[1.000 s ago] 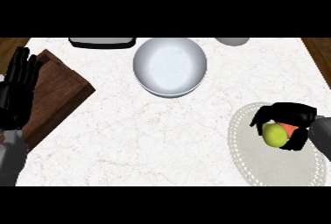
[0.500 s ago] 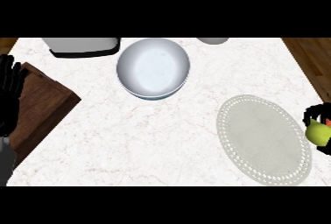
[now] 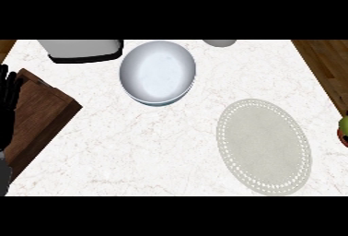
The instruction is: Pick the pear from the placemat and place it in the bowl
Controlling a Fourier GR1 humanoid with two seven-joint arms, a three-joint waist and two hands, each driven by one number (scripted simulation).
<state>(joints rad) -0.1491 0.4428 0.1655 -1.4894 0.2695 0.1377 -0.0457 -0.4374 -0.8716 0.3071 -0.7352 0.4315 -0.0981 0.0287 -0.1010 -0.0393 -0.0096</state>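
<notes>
Left hand (image 3: 8, 94) rests at 9 o'clock on the edge, fingers straight up, open, holding nothing, over a brown wooden board (image 3: 42, 115). White bowl (image 3: 158, 71) sits on the bench (image 3: 136, 147) near 12. Placemat (image 3: 263, 145) is at 4. The pear (image 3: 344, 128) is a sliver at 3, past the mat. The right hand doesn't show, so I can't tell its grip.

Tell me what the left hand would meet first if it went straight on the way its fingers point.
Nothing, as far as shows: the left hand points up the view's left edge, passing left of the wooden board and the grey appliance. Depth is unclear.
</notes>
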